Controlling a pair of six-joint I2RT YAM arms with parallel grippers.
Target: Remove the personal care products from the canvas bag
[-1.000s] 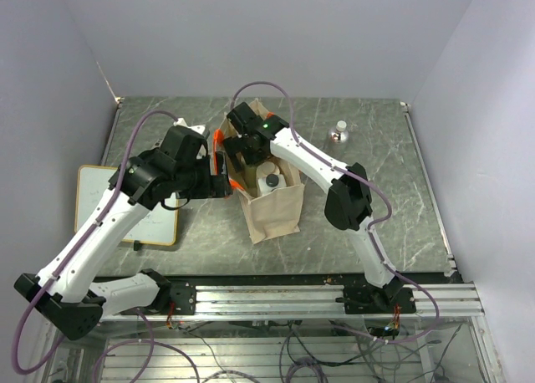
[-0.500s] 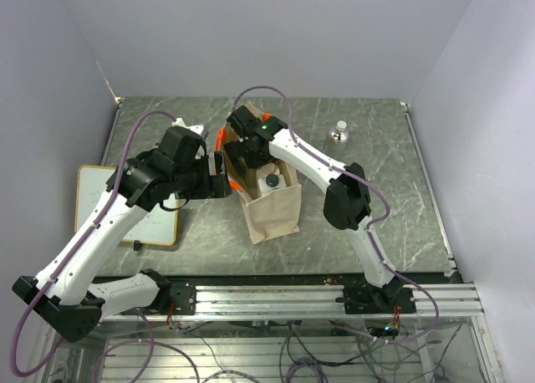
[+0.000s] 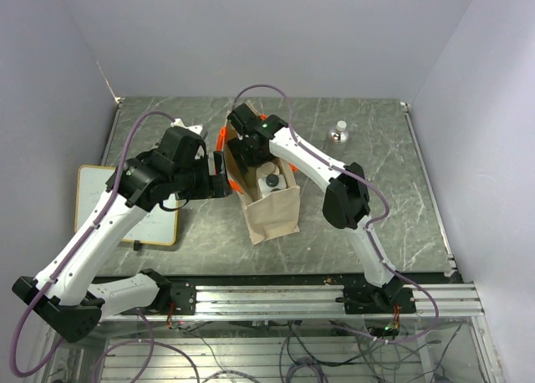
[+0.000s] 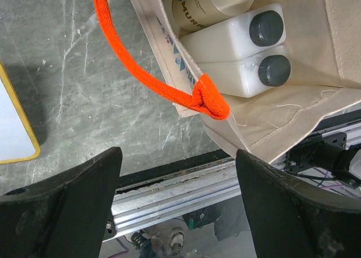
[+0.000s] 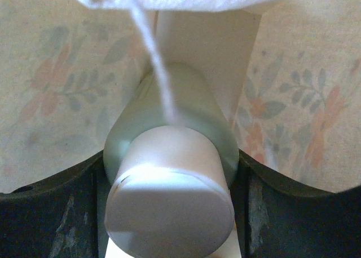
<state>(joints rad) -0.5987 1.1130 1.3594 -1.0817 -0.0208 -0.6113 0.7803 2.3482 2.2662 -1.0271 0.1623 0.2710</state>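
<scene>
From above, we saw the canvas bag (image 3: 272, 211) standing mid-bench with the right gripper (image 3: 251, 153) down in its mouth; only a clear round bottle (image 3: 338, 132) stood outside, near the far right corner. The left gripper (image 4: 177, 156) gaped beside the orange handle (image 4: 141, 72), with two white bottles (image 4: 237, 32) inside the bag. The right wrist showed its fingers (image 5: 56, 213) clamped on a pale bottle (image 5: 169, 201) between printed walls.

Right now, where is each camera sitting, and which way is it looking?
Top external: above and behind the arms, looking down at the table; both arms show, with the canvas bag between them.
Left wrist: on the left arm, looking down past the open left gripper at the orange handle and white bottles.
Right wrist: inside the bag, facing a pale green bottle; the right gripper shows its fingers on either side of it.
Shared: top and left wrist both see the bag's open mouth and orange handle.
</scene>
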